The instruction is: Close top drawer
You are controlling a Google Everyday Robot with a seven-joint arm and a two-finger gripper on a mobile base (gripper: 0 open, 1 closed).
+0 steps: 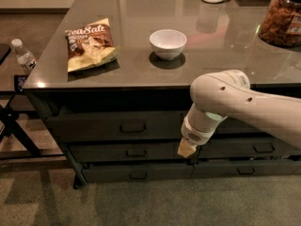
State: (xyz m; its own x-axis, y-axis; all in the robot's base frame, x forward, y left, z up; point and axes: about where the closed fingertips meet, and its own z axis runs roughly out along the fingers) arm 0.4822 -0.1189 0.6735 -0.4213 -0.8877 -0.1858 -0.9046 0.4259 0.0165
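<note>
Hand (pixel 187 149) hangs off the white arm (pixel 235 102), low in front of the drawer stack, just right of the top drawer (pixel 94 127) and about level with the row under it. Can't tell whether the hand is open or closed; nothing visibly held. Top drawer sits under the worktop (pixel 141 72), left half, bar handle centred. On the worktop: chip bag (pixel 89 44) reading "Sea Salt", white bowl (pixel 168 43), snack jar (pixel 281 18) with an unreadable label.
</note>
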